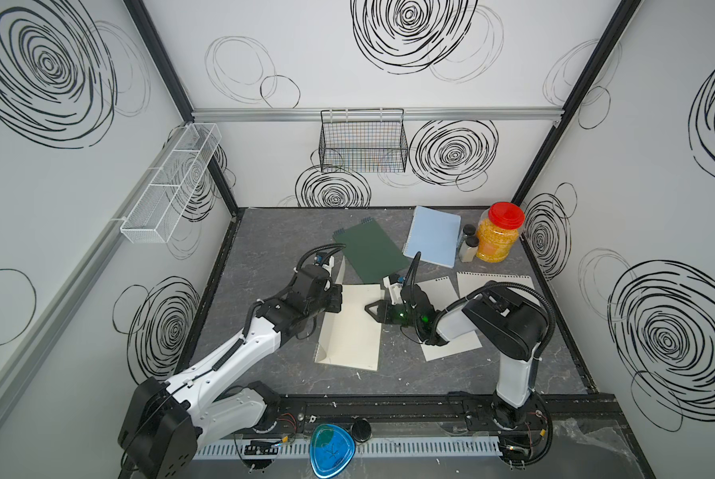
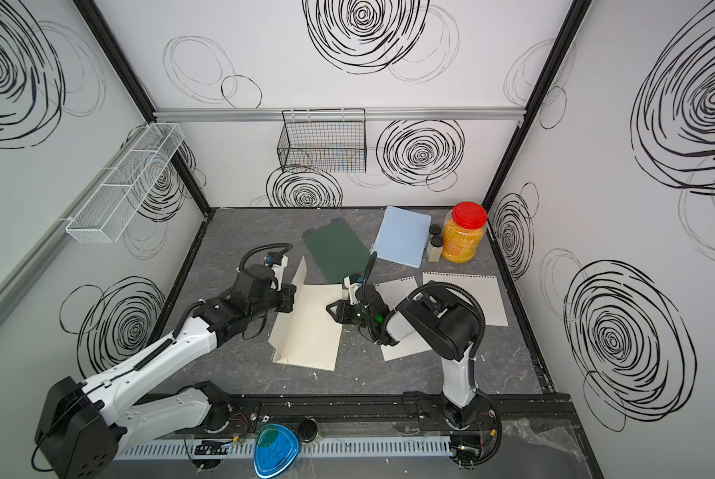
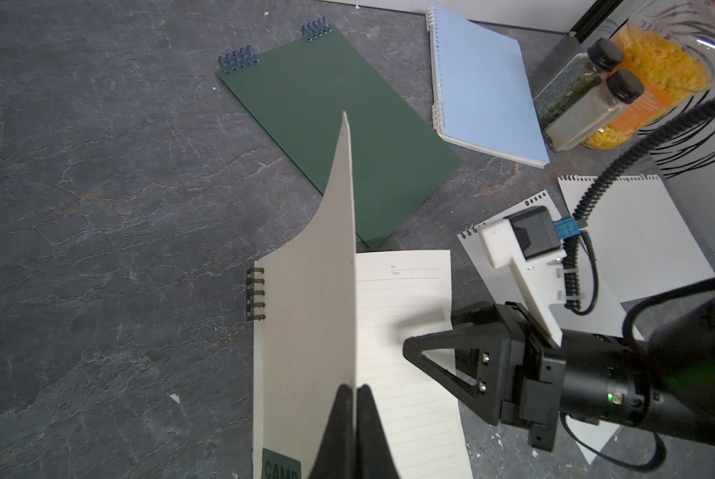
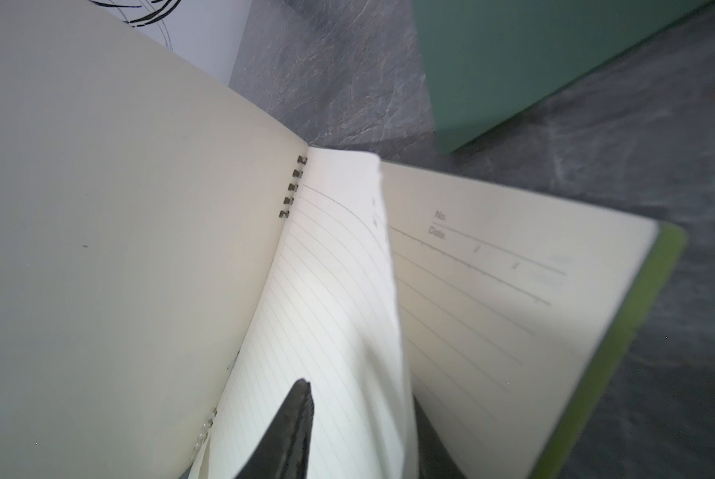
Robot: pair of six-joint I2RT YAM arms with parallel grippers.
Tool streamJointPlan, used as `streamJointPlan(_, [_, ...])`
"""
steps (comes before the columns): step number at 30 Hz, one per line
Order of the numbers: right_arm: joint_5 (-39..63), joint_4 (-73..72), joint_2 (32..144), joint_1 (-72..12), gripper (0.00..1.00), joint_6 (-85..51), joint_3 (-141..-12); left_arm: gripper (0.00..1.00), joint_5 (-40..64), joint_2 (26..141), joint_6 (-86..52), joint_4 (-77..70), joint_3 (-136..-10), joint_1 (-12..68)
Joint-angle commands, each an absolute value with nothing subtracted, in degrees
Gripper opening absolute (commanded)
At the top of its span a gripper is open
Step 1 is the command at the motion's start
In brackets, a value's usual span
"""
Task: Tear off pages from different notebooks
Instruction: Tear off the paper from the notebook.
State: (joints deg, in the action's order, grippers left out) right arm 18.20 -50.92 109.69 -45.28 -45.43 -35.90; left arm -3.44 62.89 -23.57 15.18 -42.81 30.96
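I'm steering inside a lab test cell: white swirl-scribbled panels (image 1: 513,49) all round, an aluminium rail (image 1: 264,114) across the upper middle, a wire basket (image 1: 363,143) hung on it.

Lined page (image 3: 405,298) reads "No." and "Date."; green label (image 3: 281,466) shows "CAMP".

Open: cream notebook (image 1: 349,331), cover (image 3: 326,257) standing upright. Closed behind: dark green notebook (image 1: 370,253), light blue notebook (image 1: 432,236). Loose pages (image 1: 497,280) at right.
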Motion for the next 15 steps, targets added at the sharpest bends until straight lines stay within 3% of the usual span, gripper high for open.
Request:
streamJointPlan(1, [18.9,-52.4,111.3,-45.7,0.33,-46.0,-36.8,0.00,-3.9,61.9,-23.6,15.5,-41.5,29.6])
streamJointPlan(7, [17.7,-52.0,109.6,-44.8,0.00,-45.4,-35.8,0.00,-8.7,60.9,-24.2,18.2,-41.3,26.8])
streamJointPlan(15, [15.9,-49.5,104.1,-42.4,0.00,-43.6,-31.1,0.00,-18.0,58.9,-24.1,24.8,-42.9,20.1])
